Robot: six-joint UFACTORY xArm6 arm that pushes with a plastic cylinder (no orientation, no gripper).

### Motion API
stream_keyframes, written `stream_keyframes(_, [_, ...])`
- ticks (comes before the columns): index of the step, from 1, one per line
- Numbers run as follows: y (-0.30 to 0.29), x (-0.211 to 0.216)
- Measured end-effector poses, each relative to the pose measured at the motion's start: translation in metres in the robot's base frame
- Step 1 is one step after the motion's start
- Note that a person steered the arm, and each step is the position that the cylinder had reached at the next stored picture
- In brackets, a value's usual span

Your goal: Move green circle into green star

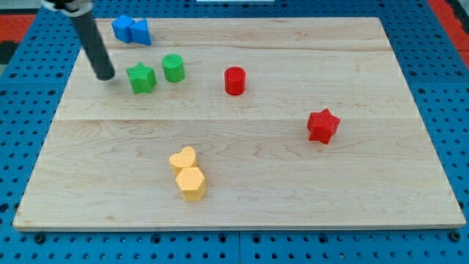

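Observation:
The green circle (173, 67) stands on the wooden board in the upper left part of the view. The green star (141, 78) sits just to its left and slightly lower, with a small gap between them. My tip (105, 75) rests on the board to the left of the green star, a short way from it and on the far side from the green circle. The dark rod rises from it toward the view's top left.
Two blue blocks (131, 30) touch each other near the top left edge. A red cylinder (234, 81) stands right of the green circle. A red star (322, 125) is at the right. A yellow heart (183, 158) and yellow hexagon (191, 183) touch at bottom centre.

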State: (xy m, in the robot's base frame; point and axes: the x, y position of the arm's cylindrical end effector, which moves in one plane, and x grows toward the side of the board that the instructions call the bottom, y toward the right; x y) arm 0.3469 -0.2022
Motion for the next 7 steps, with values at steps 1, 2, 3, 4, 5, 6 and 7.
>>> stream_keyframes(1, [0.024, -0.001])
stream_keyframes(2, [0.090, 0.022])
stream_keyframes(3, [0.107, 0.029])
stream_keyframes(4, [0.034, 0.024])
stream_keyframes(5, [0.035, -0.002])
stream_keyframes(6, [0.045, -0.022])
stream_keyframes(7, [0.089, -0.025])
